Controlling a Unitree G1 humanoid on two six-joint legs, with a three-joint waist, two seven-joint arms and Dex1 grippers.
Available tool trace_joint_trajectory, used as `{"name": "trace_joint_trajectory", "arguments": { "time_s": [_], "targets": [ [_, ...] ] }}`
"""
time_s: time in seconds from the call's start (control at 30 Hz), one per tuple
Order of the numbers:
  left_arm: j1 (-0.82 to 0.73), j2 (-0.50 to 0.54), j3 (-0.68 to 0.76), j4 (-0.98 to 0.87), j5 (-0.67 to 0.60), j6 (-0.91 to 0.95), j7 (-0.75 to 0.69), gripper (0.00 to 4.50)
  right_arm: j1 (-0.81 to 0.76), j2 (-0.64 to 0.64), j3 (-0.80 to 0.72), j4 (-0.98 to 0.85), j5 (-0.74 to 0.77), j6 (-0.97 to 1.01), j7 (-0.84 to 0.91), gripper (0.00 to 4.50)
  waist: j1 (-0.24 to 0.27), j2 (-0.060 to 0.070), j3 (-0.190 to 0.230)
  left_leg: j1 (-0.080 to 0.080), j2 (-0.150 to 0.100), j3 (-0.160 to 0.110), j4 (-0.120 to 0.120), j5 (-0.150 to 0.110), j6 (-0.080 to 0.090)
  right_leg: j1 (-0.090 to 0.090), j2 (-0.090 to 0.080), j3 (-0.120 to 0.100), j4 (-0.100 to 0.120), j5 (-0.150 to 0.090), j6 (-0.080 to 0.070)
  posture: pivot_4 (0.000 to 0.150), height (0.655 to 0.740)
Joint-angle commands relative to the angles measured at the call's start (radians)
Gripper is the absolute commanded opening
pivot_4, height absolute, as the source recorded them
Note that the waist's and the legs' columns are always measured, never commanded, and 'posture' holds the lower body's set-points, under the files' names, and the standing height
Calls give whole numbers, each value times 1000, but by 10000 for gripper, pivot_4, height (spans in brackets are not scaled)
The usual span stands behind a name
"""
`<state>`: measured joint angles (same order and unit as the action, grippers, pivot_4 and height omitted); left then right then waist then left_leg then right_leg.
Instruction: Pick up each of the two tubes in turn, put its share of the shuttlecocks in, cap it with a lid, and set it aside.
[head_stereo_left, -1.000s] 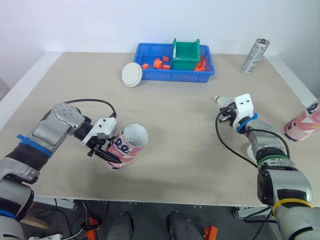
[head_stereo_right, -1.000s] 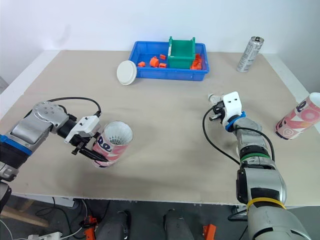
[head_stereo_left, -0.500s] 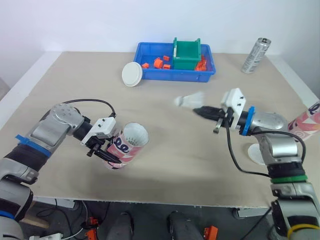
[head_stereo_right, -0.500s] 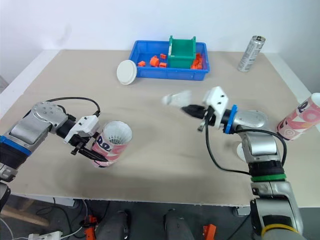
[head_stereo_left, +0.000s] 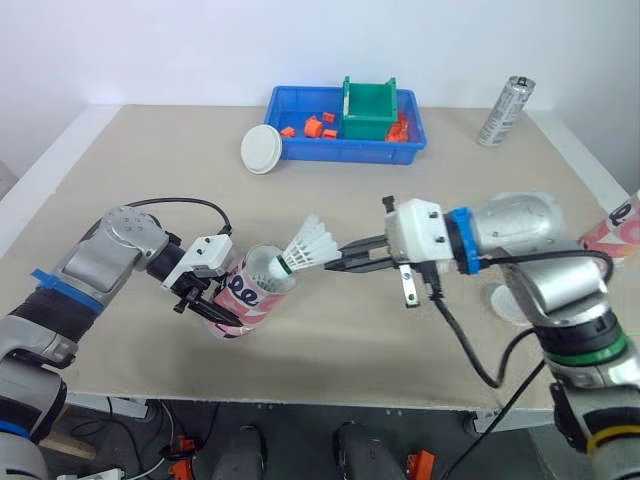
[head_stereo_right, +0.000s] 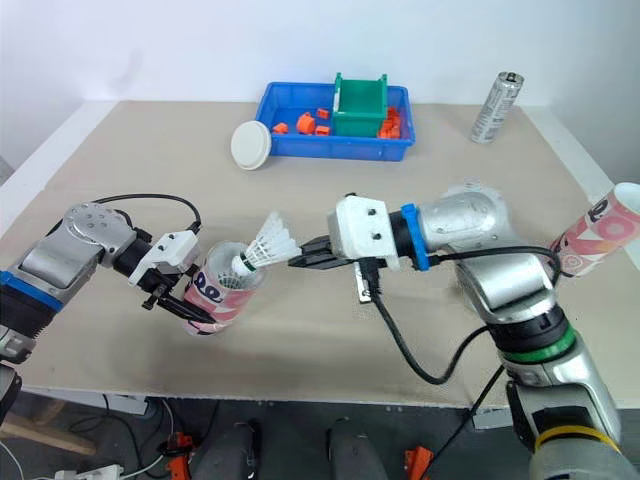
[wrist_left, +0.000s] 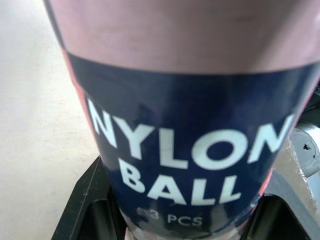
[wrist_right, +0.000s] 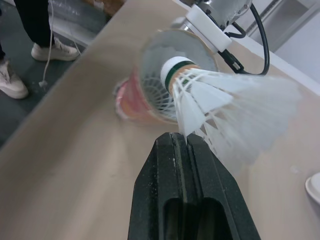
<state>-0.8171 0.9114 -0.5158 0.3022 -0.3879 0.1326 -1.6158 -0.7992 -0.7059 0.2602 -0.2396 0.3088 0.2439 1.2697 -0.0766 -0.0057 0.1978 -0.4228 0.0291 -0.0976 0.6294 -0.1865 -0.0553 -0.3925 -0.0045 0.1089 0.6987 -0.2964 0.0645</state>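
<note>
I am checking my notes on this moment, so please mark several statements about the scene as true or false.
1. The left gripper holds a tube. True.
2. The right gripper is empty. False: it pinches a shuttlecock by its feathers.
3. The shuttlecock's cork points at the tube's mouth. True.
4. The white lid caps the tube. False: it lies on the table beside the blue bin.
</note>
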Motion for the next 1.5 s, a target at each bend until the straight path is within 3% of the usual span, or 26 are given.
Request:
{"name": "trace_joint_trajectory", "arguments": {
  "time_s": [0.03,0.13,0.17,0.3,0.47,0.67,0.87,1.0,1.37,1.5],
  "targets": [
    [-5,6,7,-7,-1,1,1,22140,-49,17,21,49,-55,-62,16,925,0,0,0,0,0,0,0,0,0,0,0,0,0,0,0,1500,7384],
    [-6,5,6,-5,-2,0,1,22140,-76,32,30,45,-48,-67,46,925,0,0,0,-1,-1,0,0,0,0,0,-1,0,0,0,0,1500,7384],
    [-7,4,6,-4,-1,0,1,22140,-86,39,27,36,-34,-53,51,3386,0,0,0,-1,0,0,0,0,0,0,-1,0,0,0,-1,1500,7384],
    [-6,2,6,-1,0,-2,1,22140,-116,39,2,-23,65,47,95,18020,0,0,0,-1,0,-1,-1,0,0,0,-1,0,0,0,-1,1500,7384],
    [-5,-1,5,-1,0,-3,1,22140,-139,36,-39,-56,183,193,89,40935,0,0,0,-1,0,-1,-1,0,0,0,-1,-1,0,1,-2,1500,7384],
    [-5,-7,6,3,2,-6,1,22140,-149,92,-72,108,134,207,-24,40935,0,0,0,0,0,-1,0,0,0,0,0,-1,0,1,-2,1500,7384],
    [-7,-10,6,8,3,-9,1,22140,-148,113,-52,120,136,213,6,13088,2,0,0,-1,-1,-1,-1,0,0,0,-1,-1,0,1,-2,1500,7384],
    [-8,-19,25,-2,-14,-1,1,22140,-178,127,6,102,112,184,67,195,1,0,0,-1,-1,-1,-2,0,0,0,-1,-1,0,3,-6,1500,7384],
    [-27,-108,84,-21,-39,67,1,22140,-321,135,118,185,24,85,251,195,0,0,0,-1,0,-1,-2,1,-1,-2,0,-2,0,3,-7,1500,7384],
    [-22,-150,100,5,-22,61,1,22140,-389,136,238,281,-141,-48,315,195,0,0,0,-1,0,-1,-4,1,-1,-4,0,-2,0,3,-8,1500,7384]
  ]
}}
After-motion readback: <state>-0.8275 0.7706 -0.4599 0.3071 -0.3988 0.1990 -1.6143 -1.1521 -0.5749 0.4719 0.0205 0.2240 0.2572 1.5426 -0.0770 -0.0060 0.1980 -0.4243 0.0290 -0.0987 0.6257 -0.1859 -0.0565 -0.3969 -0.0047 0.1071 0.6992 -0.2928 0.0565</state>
